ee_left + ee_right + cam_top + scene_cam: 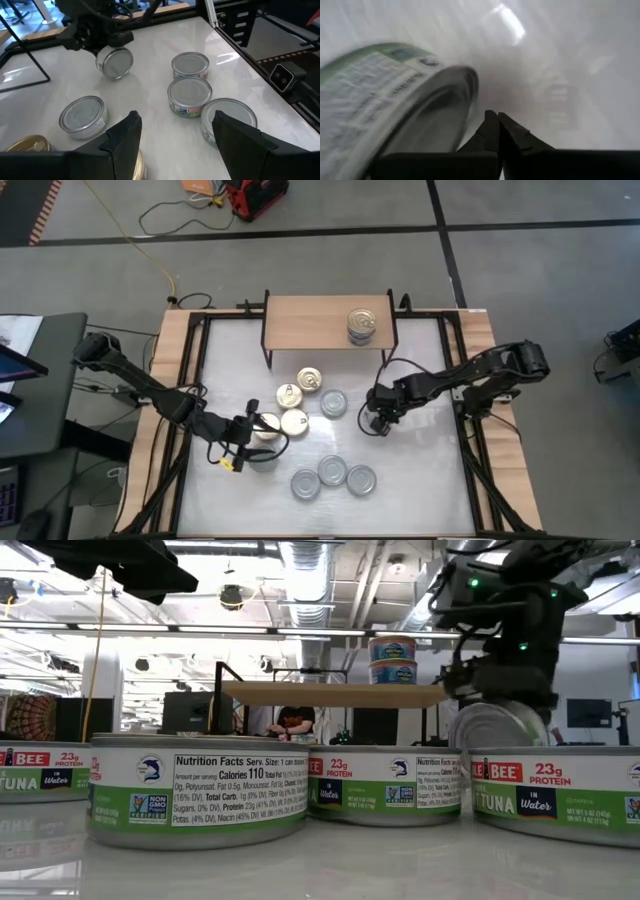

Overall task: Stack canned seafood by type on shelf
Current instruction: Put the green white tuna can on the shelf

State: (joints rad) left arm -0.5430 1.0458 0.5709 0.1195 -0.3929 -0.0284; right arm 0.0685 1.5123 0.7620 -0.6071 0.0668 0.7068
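Observation:
The shelf point(310, 323), a light-wood board on black legs, stands at the table's far side and bears two stacked tins point(362, 325). Gold-lidded tins point(293, 421) and silver-lidded tins point(332, 471) rest flat on the white table. One silver tin point(115, 62) stands tipped on its edge under my right gripper point(497, 125), which is shut and points down with nothing between its fingers. My left gripper point(175, 145) hovers open above the table's left-centre, over the gold tins, touching nothing. My right gripper's shut fingers point(490, 125) come from above beside the tipped tin's rim point(470, 87). The tin lies to one side of them, not between them, with its lower edge on the table. Whether the rim touches the finger's outer side I cannot tell.
Three silver tins point(361, 479) lie in a row near the table's front. Another silver tin point(332, 402) sits centre, next to the gold ones. Wooden rails and black frame bars point(462, 360) run along both table sides. The shelf's left half is bare.

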